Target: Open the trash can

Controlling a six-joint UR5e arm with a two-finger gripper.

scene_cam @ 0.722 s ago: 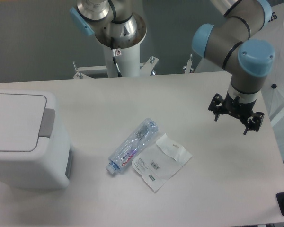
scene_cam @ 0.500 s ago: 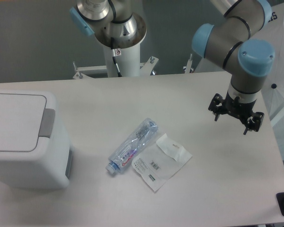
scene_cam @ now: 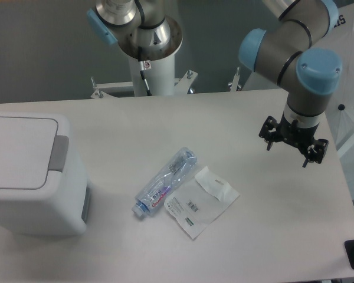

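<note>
Jaws on my gripper (scene_cam: 290, 146) stand spread and empty above the desk's (scene_cam: 271, 236) right side. Nearest me, a plastic pouch (scene_cam: 200, 202) lies touching a crushed bottle (scene_cam: 165, 182) mid-desk. I see the trash can (scene_cam: 29, 174) at far left, lid shut

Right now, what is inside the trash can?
That cannot be seen: the trash can is covered by its flat white lid, which lies shut. Only the grey push tab shows on it.
</note>
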